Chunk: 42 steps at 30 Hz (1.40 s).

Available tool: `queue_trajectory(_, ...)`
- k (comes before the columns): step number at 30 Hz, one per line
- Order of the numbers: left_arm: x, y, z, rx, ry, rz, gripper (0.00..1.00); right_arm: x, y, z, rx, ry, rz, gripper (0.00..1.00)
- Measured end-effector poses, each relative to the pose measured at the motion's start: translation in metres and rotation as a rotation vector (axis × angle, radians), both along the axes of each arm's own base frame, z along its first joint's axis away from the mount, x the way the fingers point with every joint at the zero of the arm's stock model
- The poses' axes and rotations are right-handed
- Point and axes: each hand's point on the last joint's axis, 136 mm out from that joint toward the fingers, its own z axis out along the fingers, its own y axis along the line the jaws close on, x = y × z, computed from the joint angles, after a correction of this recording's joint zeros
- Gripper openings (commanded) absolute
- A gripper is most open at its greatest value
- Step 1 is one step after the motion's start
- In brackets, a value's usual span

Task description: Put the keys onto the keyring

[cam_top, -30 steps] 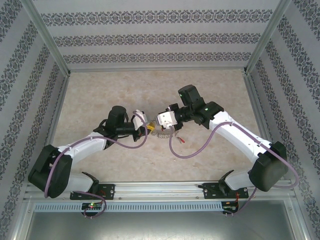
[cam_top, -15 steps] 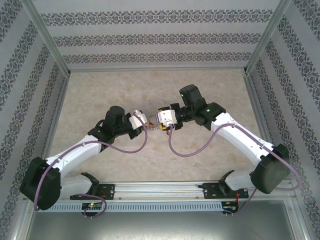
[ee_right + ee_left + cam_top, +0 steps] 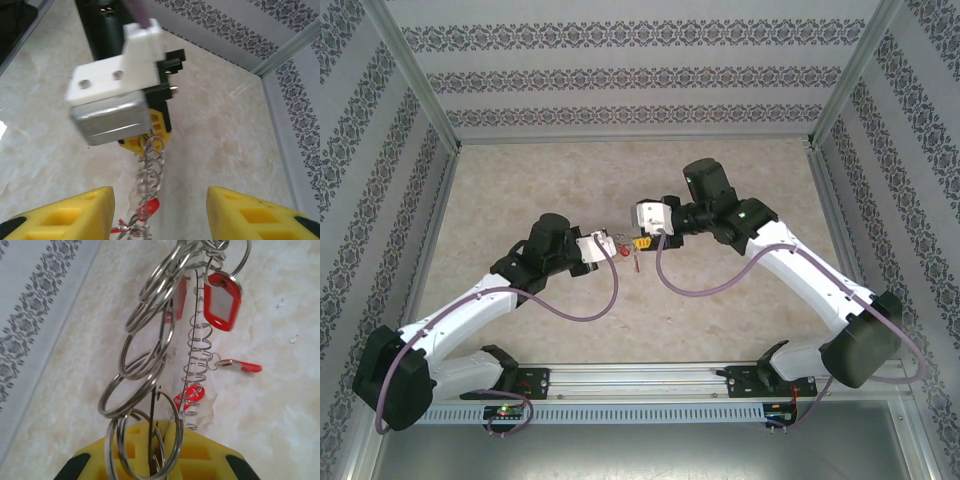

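Left gripper (image 3: 152, 442) is clenched on the keyring (image 3: 197, 362), which hangs out past its tips with red keys (image 3: 221, 302) strung along it. Right gripper (image 3: 160, 196) is released, its fingers spread either side of the ring without touching it. Marbled table (image 3: 540, 180) lies beneath, with patterned walls (image 3: 640, 75) beyond.

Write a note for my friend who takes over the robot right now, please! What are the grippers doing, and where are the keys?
The left gripper is shut on the keyring, which dangles from its yellow fingers.
The right gripper is open and holds nothing; the ring hangs just in front of it.
The keys: at least three red-headed ones hang on the keyring.
Done: those keys look threaded on.
Left: I cannot tell if more keys remain. Check, then probably lay the keyring down.
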Motion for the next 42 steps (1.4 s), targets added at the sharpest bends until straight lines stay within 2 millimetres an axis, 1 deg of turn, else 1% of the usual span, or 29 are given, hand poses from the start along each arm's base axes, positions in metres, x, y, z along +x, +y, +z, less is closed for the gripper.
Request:
queue_trajectory(4, -0.002, 0.001, 0.013, 0.046, -0.092, -0.038, 0.00, 0.014, 0.011, -0.010, -0.018, 0.102, -0.032, 0.54)
queue_trajectory(7, -0.002, 0.003, 0.016, 0.079, -0.129, -0.048, 0.00, 0.018, 0.016, -0.020, -0.044, 0.184, -0.054, 0.53)
queue_trajectory(10, -0.001, 0.004, 0.016, 0.097, -0.144, -0.056, 0.00, 0.014, 0.021, -0.031, -0.086, 0.248, -0.058, 0.46)
queue_trajectory(12, -0.001, 0.005, 0.014, 0.106, -0.141, -0.056, 0.00, 0.009, 0.024, -0.034, -0.112, 0.279, -0.055, 0.43)
queue_trajectory(16, 0.000, 0.004, 0.011, 0.112, -0.134, -0.054, 0.00, 0.003, 0.024, -0.044, -0.177, 0.324, -0.063, 0.44)
queue_trajectory(18, 0.000, 0.004, 0.010, 0.113, -0.132, -0.055, 0.00, 0.001, 0.019, -0.052, -0.213, 0.347, -0.076, 0.47)
queue_trajectory(22, 0.001, 0.004, 0.010, 0.109, -0.128, -0.052, 0.00, -0.004, 0.012, -0.059, -0.255, 0.380, -0.089, 0.46)
queue_trajectory(24, 0.001, 0.004, 0.010, 0.108, -0.125, -0.051, 0.00, -0.005, 0.010, -0.062, -0.269, 0.383, -0.096, 0.42)
queue_trajectory(28, 0.000, 0.001, 0.011, 0.096, -0.122, -0.064, 0.00, -0.002, 0.007, -0.065, -0.289, 0.376, -0.115, 0.36)
queue_trajectory(31, -0.001, -0.001, 0.015, 0.085, -0.122, -0.075, 0.00, 0.002, 0.006, -0.067, -0.304, 0.363, -0.125, 0.30)
queue_trajectory(34, -0.002, -0.002, 0.017, 0.081, -0.117, -0.081, 0.00, 0.005, 0.006, -0.070, -0.318, 0.352, -0.127, 0.16)
queue_trajectory(36, -0.004, -0.001, 0.015, 0.084, -0.098, -0.079, 0.03, 0.007, 0.006, -0.069, -0.325, 0.332, -0.122, 0.07)
queue_trajectory(37, -0.005, -0.001, 0.014, 0.081, -0.087, -0.078, 0.06, 0.007, 0.005, -0.069, -0.329, 0.322, -0.119, 0.05)
queue_trajectory(38, -0.006, -0.001, 0.013, 0.077, -0.076, -0.077, 0.13, 0.008, 0.005, -0.069, -0.331, 0.311, -0.111, 0.02)
queue_trajectory(39, -0.006, -0.002, 0.013, 0.074, -0.068, -0.077, 0.23, 0.008, 0.005, -0.068, -0.334, 0.299, -0.102, 0.00)
queue_trajectory(41, -0.008, -0.003, 0.014, 0.059, -0.056, -0.081, 0.40, 0.009, 0.004, -0.069, -0.336, 0.295, -0.104, 0.00)
queue_trajectory(42, -0.010, -0.005, 0.017, 0.041, -0.050, -0.089, 0.47, 0.010, 0.003, -0.070, -0.341, 0.289, -0.106, 0.00)
